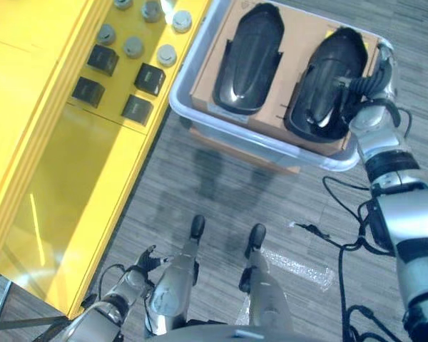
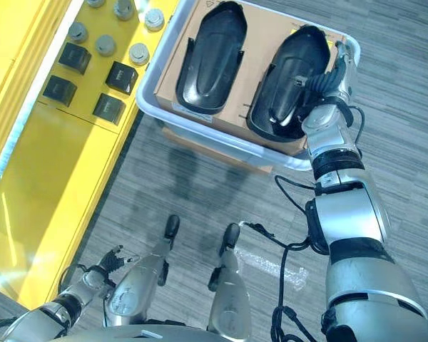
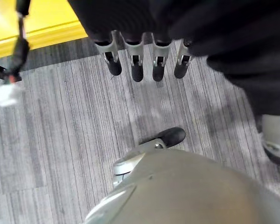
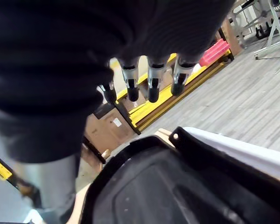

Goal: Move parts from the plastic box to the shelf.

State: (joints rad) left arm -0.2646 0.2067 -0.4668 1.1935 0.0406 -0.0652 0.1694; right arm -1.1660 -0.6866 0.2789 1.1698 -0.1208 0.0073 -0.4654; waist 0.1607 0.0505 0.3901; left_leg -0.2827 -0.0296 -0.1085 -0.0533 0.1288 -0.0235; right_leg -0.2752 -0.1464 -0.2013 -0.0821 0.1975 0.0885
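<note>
- Your right hand (image 2: 327, 84) hovers over the right-hand black part (image 2: 289, 80) in the plastic box (image 1: 200, 122), fingers (image 4: 152, 84) straight, holding nothing.
- The part looks like a stiff, glossy, light moulded shell (likely slippery); take it by the raised rim.
- Left hand (image 3: 135, 63) hangs relaxed near the floor.
- The cardboard label is unreadable.

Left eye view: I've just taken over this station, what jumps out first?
Two large glossy black parts lie side by side on cardboard in the grey plastic box raised on a cardboard box, with the right hand over the right-hand part, fingers straight. To the left, the bright yellow shelf carries small black blocks and grey round caps. The left hand hangs low, open.
</note>
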